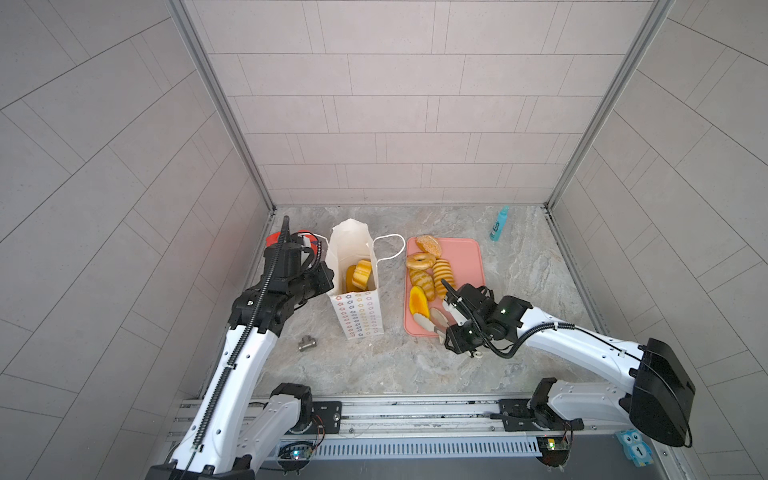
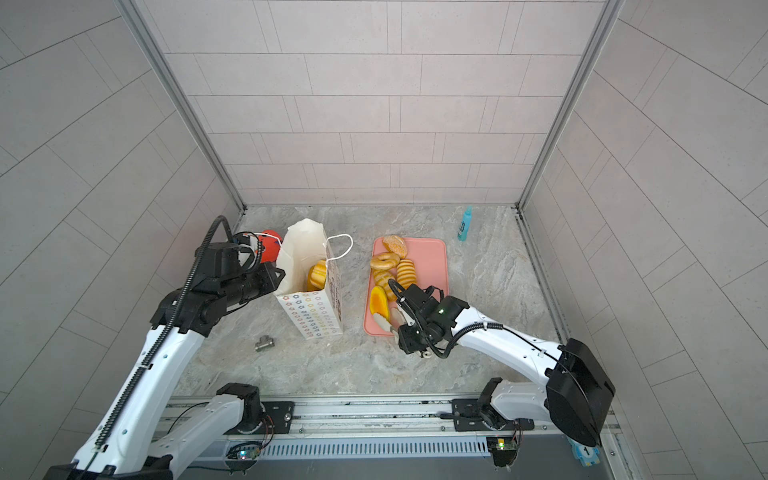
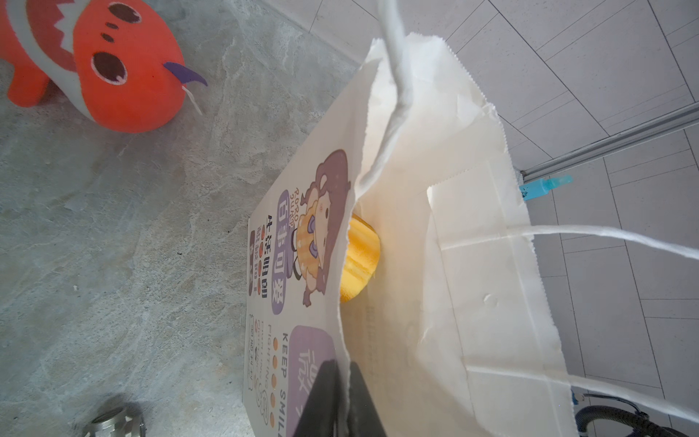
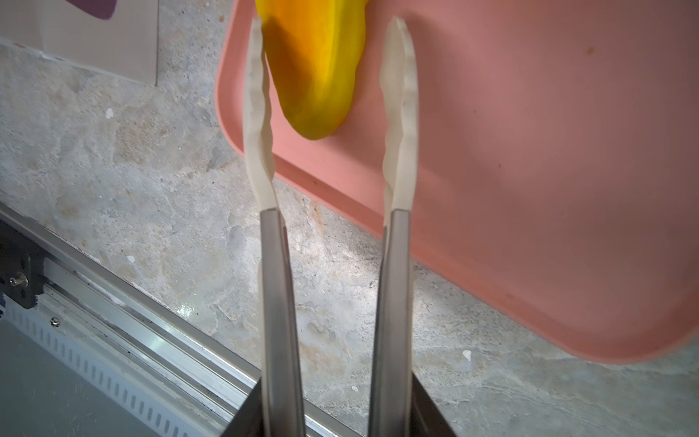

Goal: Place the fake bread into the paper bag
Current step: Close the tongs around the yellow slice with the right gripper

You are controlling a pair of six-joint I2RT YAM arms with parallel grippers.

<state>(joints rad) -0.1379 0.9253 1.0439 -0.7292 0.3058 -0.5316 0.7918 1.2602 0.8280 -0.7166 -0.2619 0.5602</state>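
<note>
While my left gripper [image 3: 342, 365] pinches the rim of the tall white paper bag [image 1: 357, 316] holding golden toy pastries [image 1: 360, 272], my right gripper [image 1: 449, 328] clamps steel tongs [image 4: 397, 265], their tips narrowly straddling an orange-yellow bun [image 1: 419, 301] on the flat pink tray [image 1: 465, 266].

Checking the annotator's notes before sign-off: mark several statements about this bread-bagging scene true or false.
1. The paper bag stands upright with a ridged roll inside. True.
2. The left gripper hangs open, clear of the bag. False: it is shut on the bag's rim.
3. The right gripper holds tongs, their tips either side of the orange-yellow bun. True.
4. The pink tray is bare. False: several pastries lie on it.
5. The red plush fish sits inside the bag. False: it lies on the table beside the bag.
</note>
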